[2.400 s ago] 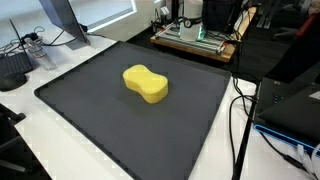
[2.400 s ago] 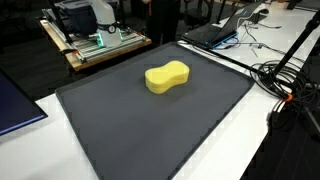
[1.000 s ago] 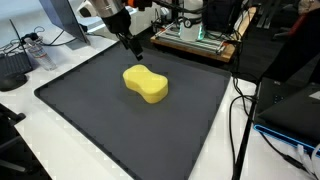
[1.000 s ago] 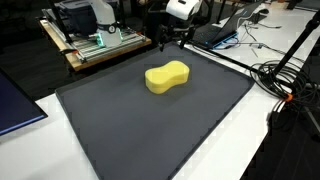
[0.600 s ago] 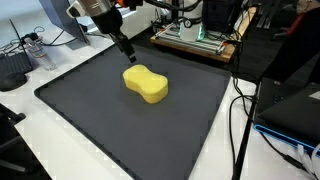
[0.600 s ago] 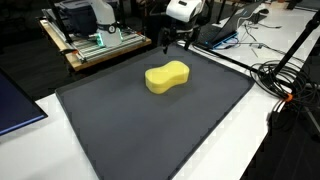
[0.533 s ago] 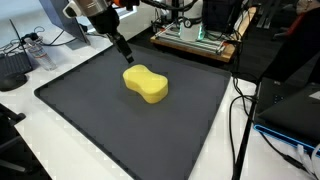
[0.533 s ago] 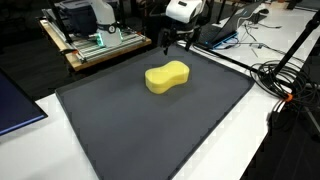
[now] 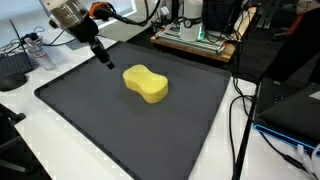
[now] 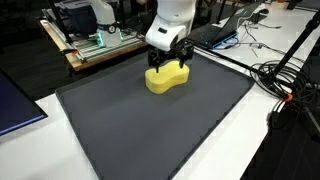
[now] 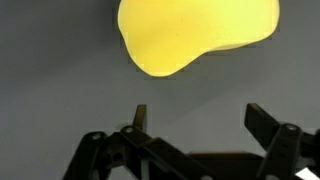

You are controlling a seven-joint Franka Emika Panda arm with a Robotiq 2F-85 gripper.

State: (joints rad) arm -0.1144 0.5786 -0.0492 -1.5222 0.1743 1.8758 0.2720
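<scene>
This is a robotics lab set up in an office-like room. A robot arm point(image 10: 172, 15) works over a white table point(image 9: 40, 150), most of it covered by a dark mat point(image 9: 120, 135) with a sponge point(image 9: 146, 84) on it, like a test field. Beyond the table's far edge stands a wooden cart point(image 10: 100, 52) with an open-frame machine point(image 9: 195, 33) lit green. An open laptop point(image 10: 215, 33) sits at a far corner in an exterior view, and black cables point(image 10: 285, 80) lie in loose bundles along one side edge. More wires point(image 9: 28, 42) gather at another far corner. The dark laptop crowds the cable side.
</scene>
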